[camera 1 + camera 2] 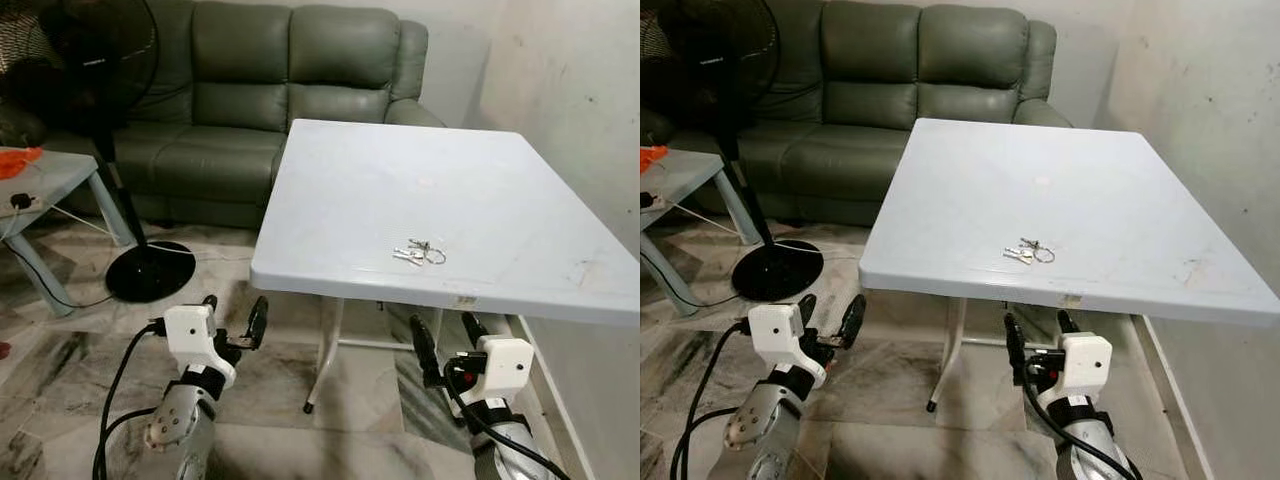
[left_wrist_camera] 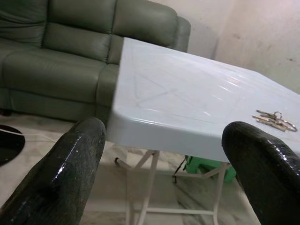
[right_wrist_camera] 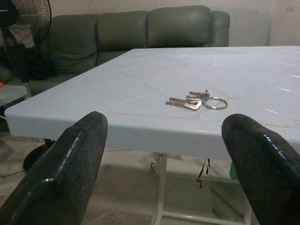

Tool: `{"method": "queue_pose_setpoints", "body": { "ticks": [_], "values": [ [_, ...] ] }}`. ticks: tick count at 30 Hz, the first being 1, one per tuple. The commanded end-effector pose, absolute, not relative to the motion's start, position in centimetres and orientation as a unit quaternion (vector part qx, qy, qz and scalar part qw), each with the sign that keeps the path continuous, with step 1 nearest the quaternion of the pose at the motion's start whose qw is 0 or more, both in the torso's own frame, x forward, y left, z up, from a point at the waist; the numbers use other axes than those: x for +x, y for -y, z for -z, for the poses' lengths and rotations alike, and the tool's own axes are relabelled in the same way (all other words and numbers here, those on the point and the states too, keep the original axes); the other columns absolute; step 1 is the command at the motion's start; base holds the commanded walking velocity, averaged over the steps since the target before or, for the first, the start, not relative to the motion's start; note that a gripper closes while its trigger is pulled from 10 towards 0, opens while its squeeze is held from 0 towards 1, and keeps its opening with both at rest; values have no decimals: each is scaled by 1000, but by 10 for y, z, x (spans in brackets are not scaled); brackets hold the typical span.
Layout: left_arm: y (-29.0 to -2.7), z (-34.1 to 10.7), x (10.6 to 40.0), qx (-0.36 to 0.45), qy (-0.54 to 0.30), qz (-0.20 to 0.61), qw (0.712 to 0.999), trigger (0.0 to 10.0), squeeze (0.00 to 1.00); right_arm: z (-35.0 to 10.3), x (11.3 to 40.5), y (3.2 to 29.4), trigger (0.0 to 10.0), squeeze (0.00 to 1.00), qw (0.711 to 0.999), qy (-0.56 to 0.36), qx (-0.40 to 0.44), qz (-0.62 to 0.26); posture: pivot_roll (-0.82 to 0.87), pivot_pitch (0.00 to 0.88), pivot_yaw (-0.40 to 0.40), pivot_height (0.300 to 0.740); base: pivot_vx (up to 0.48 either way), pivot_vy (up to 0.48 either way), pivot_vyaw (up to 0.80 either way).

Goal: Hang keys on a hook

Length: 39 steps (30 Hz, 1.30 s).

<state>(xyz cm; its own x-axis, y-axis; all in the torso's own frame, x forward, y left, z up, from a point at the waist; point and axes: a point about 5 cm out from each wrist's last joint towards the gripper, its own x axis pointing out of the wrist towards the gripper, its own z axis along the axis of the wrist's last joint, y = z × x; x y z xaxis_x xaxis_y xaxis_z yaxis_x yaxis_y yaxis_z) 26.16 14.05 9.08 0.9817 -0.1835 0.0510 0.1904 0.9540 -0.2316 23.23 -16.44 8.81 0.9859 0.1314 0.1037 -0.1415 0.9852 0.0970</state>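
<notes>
A small bunch of keys (image 1: pixel 419 252) on a ring lies near the front edge of a white folding table (image 1: pixel 380 190); the keys (image 3: pixel 196 101) lie flat and untouched. My right gripper (image 1: pixel 446 346) is open, held in front of the table edge, just above table height and short of the keys. At the left my left gripper (image 1: pixel 233 320) is open too, just above table height, in front of the table's front left corner. Between the left fingers (image 2: pixel 70 164) I see the table edge and the keys (image 2: pixel 275 120) far off to one side. No hook is in view.
A green leather sofa (image 1: pixel 270 100) stands behind the table. A black standing fan (image 1: pixel 135 200) and a low side table (image 1: pixel 45 190) with a cable are at the left. A wall (image 1: pixel 580 110) runs close along the right. The floor is marbled tile.
</notes>
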Motion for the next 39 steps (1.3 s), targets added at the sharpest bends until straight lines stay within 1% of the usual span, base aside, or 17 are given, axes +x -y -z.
{"method": "queue_pose_setpoints", "body": {
  "ticks": [1,36,39],
  "values": [
    [-142,-94,264,-119,18,97,988,10000,0,-92,235,167,10000,0,995,54,50,-64,13,0,-38,740,394,0,0],
    [-138,-95,264,-126,16,97,987,10000,0,-91,235,167,10000,0,995,53,48,-70,16,0,-43,740,392,0,0],
    [-140,-94,265,-99,13,78,992,10000,0,-90,235,166,10000,0,995,53,48,-71,16,0,-45,740,92,0,0]
  ]
}}
